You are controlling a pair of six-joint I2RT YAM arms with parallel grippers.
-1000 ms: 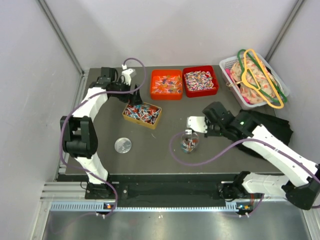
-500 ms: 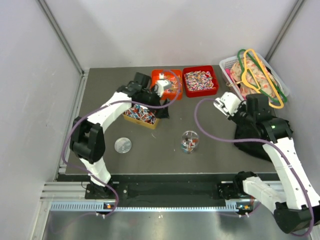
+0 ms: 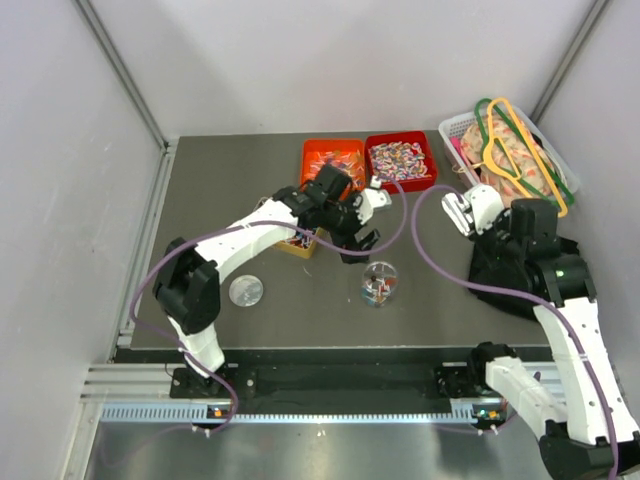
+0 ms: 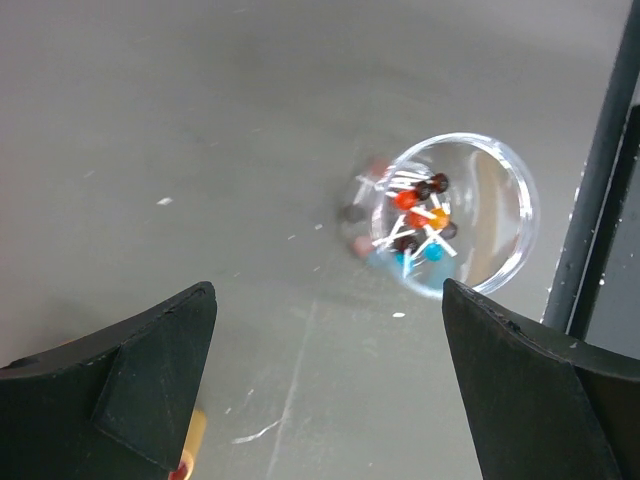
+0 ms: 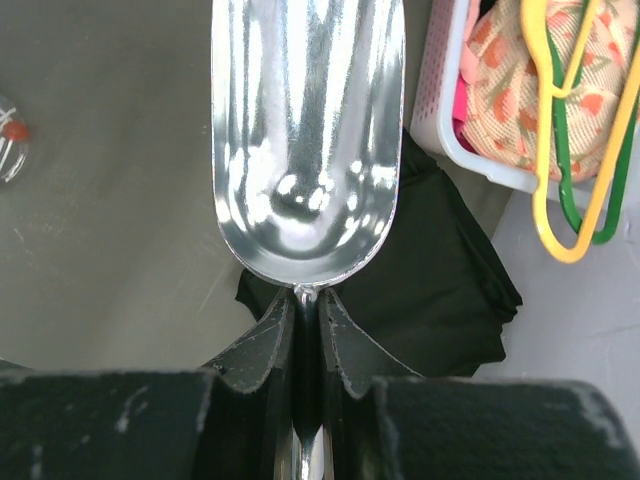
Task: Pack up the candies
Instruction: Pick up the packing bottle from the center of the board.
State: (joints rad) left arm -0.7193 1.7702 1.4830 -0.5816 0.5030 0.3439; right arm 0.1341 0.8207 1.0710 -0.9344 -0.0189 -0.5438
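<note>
A clear jar point(image 3: 380, 283) stands at the table's middle with some candies point(image 4: 415, 220) in its bottom. More candies fill the red bin point(image 3: 400, 161), the orange bin point(image 3: 333, 165) and a tan box point(image 3: 292, 240) half hidden under my left arm. My left gripper point(image 3: 360, 243) hovers just behind-left of the jar, open and empty; in its wrist view the jar point(image 4: 455, 215) lies ahead of the spread fingers point(image 4: 150, 370). My right gripper point(image 5: 307, 310) is shut on the handle of an empty metal scoop point(image 5: 308, 140), held off to the right of the jar point(image 3: 465, 212).
A round lid point(image 3: 246, 291) lies at the front left. A white basket point(image 3: 455, 130) with patterned cloth and hangers point(image 3: 520, 150) sits at the back right. A black cloth point(image 3: 515, 275) lies under my right arm.
My left arm swung from the back left across the tan box to the middle, beside the jar. My right arm drew the scoop back from the jar toward the right.
</note>
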